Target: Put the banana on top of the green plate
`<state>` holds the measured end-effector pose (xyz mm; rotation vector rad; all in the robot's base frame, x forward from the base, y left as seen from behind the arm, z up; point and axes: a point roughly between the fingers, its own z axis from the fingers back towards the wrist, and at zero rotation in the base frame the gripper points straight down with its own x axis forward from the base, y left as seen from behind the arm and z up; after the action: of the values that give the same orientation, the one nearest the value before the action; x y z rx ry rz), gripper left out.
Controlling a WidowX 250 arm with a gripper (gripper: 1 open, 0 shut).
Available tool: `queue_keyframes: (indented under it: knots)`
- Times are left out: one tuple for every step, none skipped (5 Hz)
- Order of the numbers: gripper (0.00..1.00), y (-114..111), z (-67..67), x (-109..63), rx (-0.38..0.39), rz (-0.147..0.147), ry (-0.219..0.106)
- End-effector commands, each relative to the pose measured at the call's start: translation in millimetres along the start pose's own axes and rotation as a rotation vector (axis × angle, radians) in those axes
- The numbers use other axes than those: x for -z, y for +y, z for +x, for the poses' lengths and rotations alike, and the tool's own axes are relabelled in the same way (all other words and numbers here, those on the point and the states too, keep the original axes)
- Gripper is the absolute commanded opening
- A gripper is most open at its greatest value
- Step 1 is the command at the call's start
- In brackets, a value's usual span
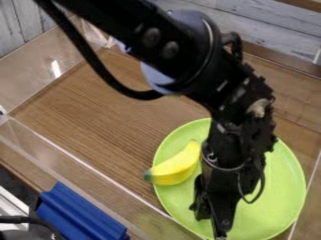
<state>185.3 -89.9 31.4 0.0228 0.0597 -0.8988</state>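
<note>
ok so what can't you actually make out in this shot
- Gripper: its tips sit at the bottom edge of the camera view; whether they touch the green plate is unclear.
- Green plate: its middle is hidden behind the arm.
- Banana: its underside is out of view, so full resting contact is unclear.
- Blue object: cut off by the bottom edge, unidentifiable.

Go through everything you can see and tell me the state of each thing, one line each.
Banana: lying on its side on the plate's left part, its tip past the rim, not held.
Plate: flat on the wooden table, carrying the banana.
Gripper: pointing down over the plate's near part, jaws shut, holding nothing.
</note>
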Motion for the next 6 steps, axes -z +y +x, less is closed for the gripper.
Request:
queue_keyframes:
  knots:
    - [0.00,8,5.3,-21.3,-0.027,0.024,-0.045]
    - [1.00,15,2.1,-43.3,-0.088,0.030,-0.041]
    - [0.00,23,-5.8,-74.4,-0.217,0.046,-0.030]
    - [0.00,48,-18.0,-99.8,-0.330,0.082,-0.035]
    - [0.00,75,-30.7,-111.6,-0.379,0.092,-0.030]
    - [1.00,78,-34.7,-109.9,-0.398,0.102,-0.040]
